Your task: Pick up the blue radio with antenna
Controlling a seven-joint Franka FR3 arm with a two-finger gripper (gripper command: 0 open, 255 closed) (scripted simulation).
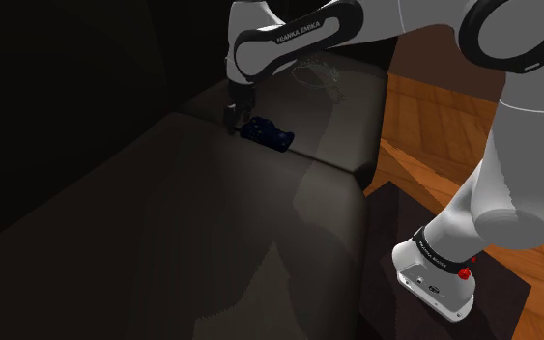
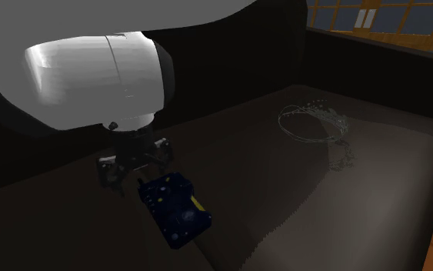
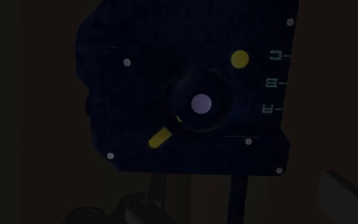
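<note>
1. At the shoulder view's far left, a dark cushioned seat lies in dim light, with a seam running across it toward the right.
2. Further right in that view, the black gripper hangs low over the seat at the end of the white arm. Whether it is released or clenched cannot be told in this light, but it is grasping nothing.
3. Just beside the gripper, on its right in the shoulder view, the blue radio lies flat on the seat close to the seam. Whether the two touch cannot be told.
4. Right again and further back, a pale wiry ring rests on the seat, well apart from the radio.
5. Beyond the seat's right edge runs a wood floor, and the stand sits at the lower right with the arm's base on it.
6. In the second exterior view, left to right, the gripper points down at the seat, the radio lies just to its right, the wiry ring is well beyond, and window panes fill the upper right corner.
7. The wrist view looks straight onto the radio's face, which shows a round knob with a yellow pointer beside it, a yellow dot and the letters A, B and C.
</note>
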